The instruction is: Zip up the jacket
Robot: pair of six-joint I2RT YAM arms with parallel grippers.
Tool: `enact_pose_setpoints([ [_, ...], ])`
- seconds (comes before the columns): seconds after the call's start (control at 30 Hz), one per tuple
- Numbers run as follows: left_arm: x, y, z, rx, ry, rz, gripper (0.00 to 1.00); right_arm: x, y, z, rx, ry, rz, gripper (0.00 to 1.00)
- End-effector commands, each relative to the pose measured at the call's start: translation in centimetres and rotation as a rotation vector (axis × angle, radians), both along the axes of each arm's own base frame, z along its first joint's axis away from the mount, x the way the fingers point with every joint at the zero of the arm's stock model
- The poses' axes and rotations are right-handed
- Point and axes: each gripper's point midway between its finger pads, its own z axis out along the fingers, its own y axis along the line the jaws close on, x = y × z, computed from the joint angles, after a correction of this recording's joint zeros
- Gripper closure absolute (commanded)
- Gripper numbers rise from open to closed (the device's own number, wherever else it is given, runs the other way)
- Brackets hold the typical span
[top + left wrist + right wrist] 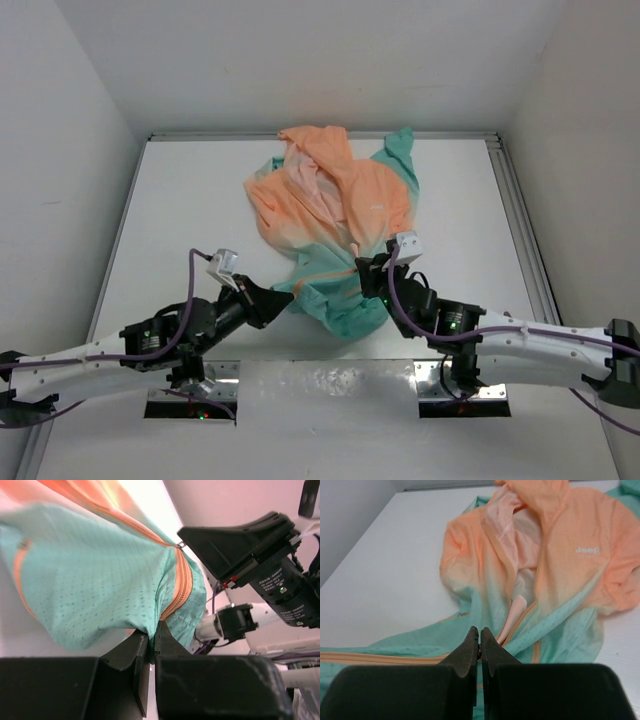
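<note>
The jacket, a thin hooded windbreaker fading from peach-orange to mint-teal, is lying crumpled mid-table. Nearest, the left gripper is pinching its teal hem beside the orange front zipper, likely anchoring it taut. Just beyond, the right gripper is clamping fully shut on that zipper, apparently at its pull.

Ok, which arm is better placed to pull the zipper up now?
Right. The right gripper looks shut on the zipper just below where the jacket opens; the left gripper only pinches the teal hem, anchoring it.
</note>
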Motion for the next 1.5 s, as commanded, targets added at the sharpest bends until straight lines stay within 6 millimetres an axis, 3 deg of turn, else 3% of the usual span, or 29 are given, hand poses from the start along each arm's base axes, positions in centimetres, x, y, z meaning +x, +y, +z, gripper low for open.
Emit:
enact_pose_setpoints([
  [0.0, 1.2, 2.0, 3.0, -0.036, -0.055, 0.095, 1.0, 1.6, -3.5, 2.5, -0.098, -0.071, -0.149, 1.0],
  [0.23, 2.2, 5.1, 6.2, -0.088, -0.086, 0.211, 1.0, 2.6, -5.4, 6.4, -0.16, -0.149, -0.239, 1.0],
  [0.3, 2.6, 6.2, 6.4, -0.076, -0.086, 0.259, 1.0, 3.3, -6.7, 7.6, -0.213, -0.178, -0.301, 1.0],
  [0.33, 2.6, 7.0, 7.4, -0.104, -0.079, 0.283, 1.0, 3.7, -7.1, 8.0, -0.22, -0.187, -0.329, 1.0],
  [0.47, 3.5, 10.9, 9.3, -0.131, -0.099, 0.423, 1.0, 7.1, -10.1, 9.2, -0.253, -0.167, -0.437, 1.0],
  [0.53, 3.6, 12.9, 9.8, -0.168, -0.094, 0.475, 1.0, 9.6, -12.3, 8.2, -0.296, -0.116, -0.492, 1.0],
  [0.57, 3.6, 13.6, 10.0, -0.179, -0.101, 0.498, 1.0, 10.6, -13.1, 8.8, -0.28, -0.106, -0.519, 1.0],
  [0.6, 3.6, 14.3, 9.9, -0.181, -0.1, 0.515, 1.0, 12.1, -15.1, 8.1, -0.302, -0.07, -0.579, 1.0],
  [0.63, 3.5, 15.3, 10.4, -0.224, -0.092, 0.533, 1.0, 12.9, -15.4, 7.8, -0.306, -0.047, -0.563, 1.0],
  [0.67, 3.6, 16.0, 10.6, -0.235, -0.096, 0.554, 1.0, 13.9, -17.4, 8.3, -0.291, -0.027, -0.617, 1.0],
  [0.73, 3.3, 17.5, 10.7, -0.262, -0.091, 0.574, 1.0, 15.3, -18.1, 7.3, -0.294, 0.025, -0.602, 1.0],
  [0.77, 3.3, 17.8, 10.8, -0.272, -0.089, 0.581, 1.0, 16.1, -19.5, 8.1, -0.264, 0.028, -0.637, 1.0],
  [0.83, 3.1, 18.5, 10.6, -0.282, -0.081, 0.586, 1.0, 17.1, -20.1, 7.5, -0.264, 0.065, -0.631, 1.0],
  [0.87, 3.1, 18.7, 10.3, -0.273, -0.078, 0.59, 1.0, 17.6, -20.9, 8.1, -0.251, 0.062, -0.655, 1.0],
  [1.13, 3.0, 19.6, 9.8, -0.258, -0.058, 0.611, 1.0, 19.8, -23.8, 9.5, -0.251, 0.106, -0.7, 1.0],
  [1.27, 3.0, 20.1, 9.1, -0.247, -0.043, 0.627, 1.0, 20.8, -25.6, 11.4, -0.226, 0.101, -0.722, 1.0],
  [1.47, 3.1, 20.3, 9.5, -0.22, -0.053, 0.643, 1.0, 21.4, -25.9, 14.7, -0.217, 0.057, -0.739, 1.0],
])
